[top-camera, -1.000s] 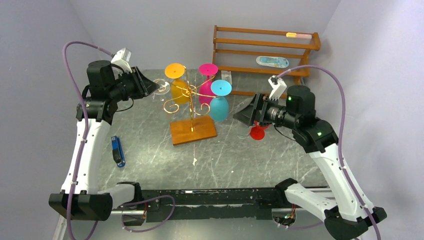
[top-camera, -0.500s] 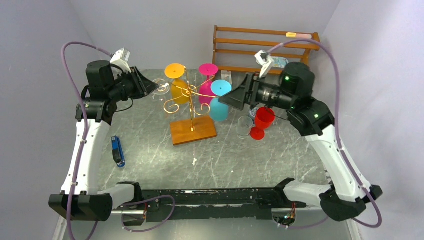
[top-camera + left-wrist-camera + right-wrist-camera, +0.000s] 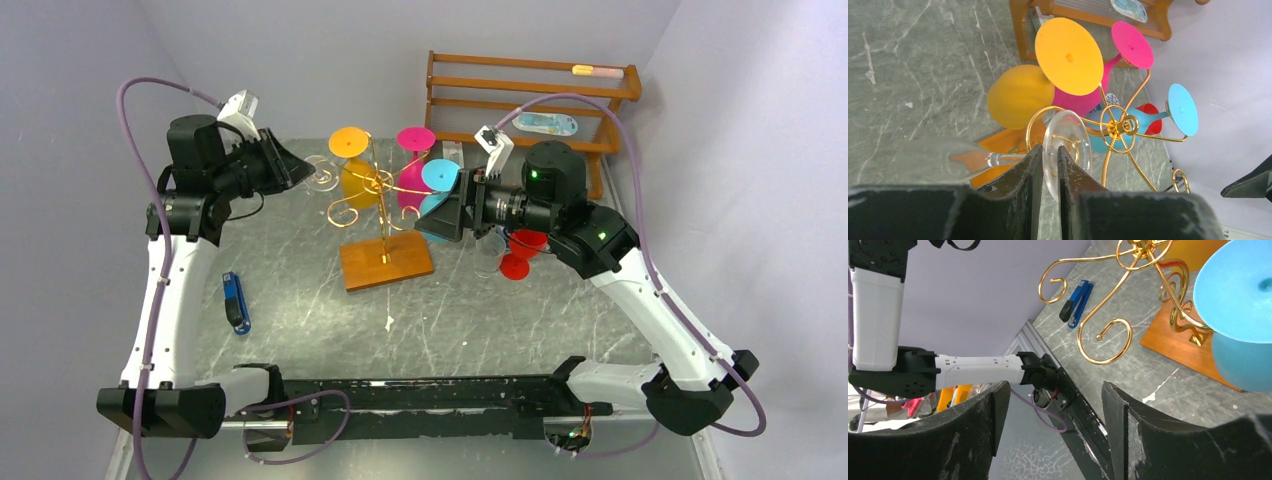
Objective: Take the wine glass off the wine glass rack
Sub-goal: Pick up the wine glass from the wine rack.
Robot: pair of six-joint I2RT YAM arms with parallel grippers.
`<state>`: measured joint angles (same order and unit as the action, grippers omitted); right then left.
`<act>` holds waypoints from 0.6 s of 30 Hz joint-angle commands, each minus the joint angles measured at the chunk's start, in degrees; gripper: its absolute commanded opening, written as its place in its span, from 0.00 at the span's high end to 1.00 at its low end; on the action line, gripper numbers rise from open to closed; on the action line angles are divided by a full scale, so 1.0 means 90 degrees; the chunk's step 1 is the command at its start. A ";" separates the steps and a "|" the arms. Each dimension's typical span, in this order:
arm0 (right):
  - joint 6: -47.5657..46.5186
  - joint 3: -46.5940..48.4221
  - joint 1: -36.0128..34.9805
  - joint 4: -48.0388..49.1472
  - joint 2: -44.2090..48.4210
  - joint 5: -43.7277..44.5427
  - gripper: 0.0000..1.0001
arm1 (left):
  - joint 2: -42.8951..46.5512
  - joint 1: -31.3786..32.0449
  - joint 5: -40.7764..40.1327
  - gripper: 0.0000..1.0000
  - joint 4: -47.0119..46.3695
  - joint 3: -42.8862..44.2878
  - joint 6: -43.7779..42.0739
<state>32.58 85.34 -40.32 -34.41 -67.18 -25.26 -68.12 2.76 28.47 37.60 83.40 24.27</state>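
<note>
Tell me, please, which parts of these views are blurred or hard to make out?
Left wrist: the bowl of the clear glass nearly vanishes against the grey table. Right wrist: the near fingers look soft. Top view: evenly lit, sharp.

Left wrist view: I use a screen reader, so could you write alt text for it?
The left gripper pinches the round foot of a clear wine glass that hangs on the gold wine glass rack. Behind it, an orange glass, a pink glass and a blue glass hang from other arms.

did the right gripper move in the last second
Yes. The right gripper shifted left, away from the red glass, toward the wine glass rack.
</note>
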 commanded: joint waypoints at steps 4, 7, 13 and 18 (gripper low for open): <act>0.0206 -0.0364 -0.0063 0.0355 0.0194 -0.0062 0.29 | -0.0176 -0.0014 0.0289 0.95 0.0362 0.0301 -0.0343; 0.0287 -0.0464 -0.0062 0.0443 0.0231 -0.0043 0.29 | -0.0124 -0.0014 0.0377 0.95 0.0237 0.0235 -0.0266; 0.0387 -0.0639 -0.0066 0.0411 0.0324 0.0093 0.29 | -0.0010 -0.0014 0.0771 0.95 -0.0368 -0.0128 0.0387; 0.0454 -0.0768 -0.0062 0.0400 0.0463 0.0165 0.29 | 0.0173 -0.0019 0.0744 0.95 -0.1041 -0.0497 0.1042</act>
<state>35.81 79.48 -40.58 -31.38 -64.64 -24.77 -68.20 2.76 33.54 32.82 81.12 28.64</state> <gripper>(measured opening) 0.713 0.145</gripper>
